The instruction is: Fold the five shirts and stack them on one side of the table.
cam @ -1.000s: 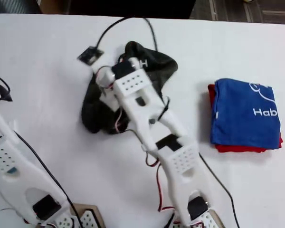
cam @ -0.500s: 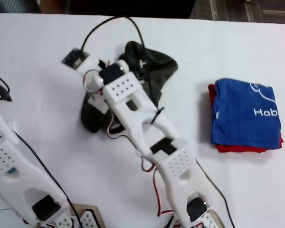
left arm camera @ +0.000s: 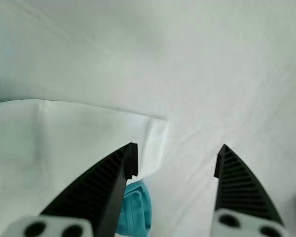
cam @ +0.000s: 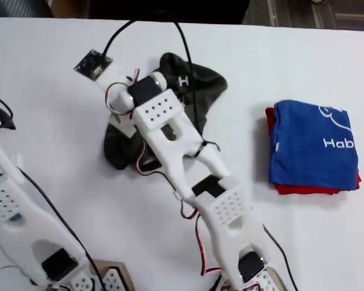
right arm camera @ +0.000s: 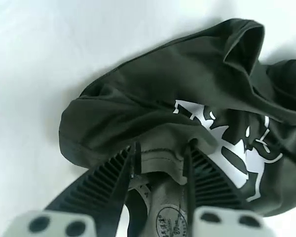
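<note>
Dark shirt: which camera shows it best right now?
The right wrist view: the dark shirt lies crumpled across it, print visible, a fold between the right gripper's parted jaws. In the high view the right arm covers the shirt's middle, leaving its edges. The left wrist view faces white cloth.

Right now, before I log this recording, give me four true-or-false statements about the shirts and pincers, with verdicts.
1. The blue shirt lies folded on the red shirt. True.
2. The right pincer is open and empty. False: it is partly open, with an edge of the dark shirt between its jaws.
3. The dark shirt is neatly folded. False: it lies crumpled.
4. The left pincer is open with nothing between its jaws. True.
</note>
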